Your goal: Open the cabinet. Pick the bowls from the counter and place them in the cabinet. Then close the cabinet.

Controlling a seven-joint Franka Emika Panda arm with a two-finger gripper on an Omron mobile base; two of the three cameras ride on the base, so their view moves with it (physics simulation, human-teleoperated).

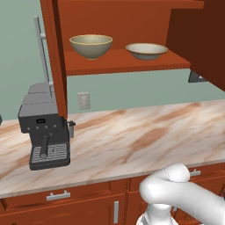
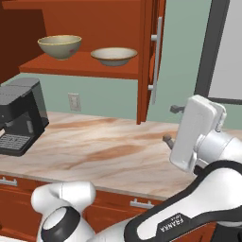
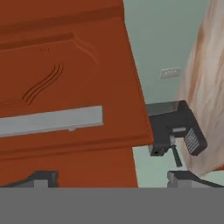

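Hand view: cabinet (image 3: 65,87) door's arched panel

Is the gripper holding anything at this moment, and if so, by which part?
Nothing is held. The gripper is open, its fingertips spread wide and bare in front of the cabinet door and its bar handle.

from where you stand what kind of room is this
A kitchen, rendered rather than real: a marble-look counter, a coffee machine on it, and an open wooden wall cabinet holding two bowls.
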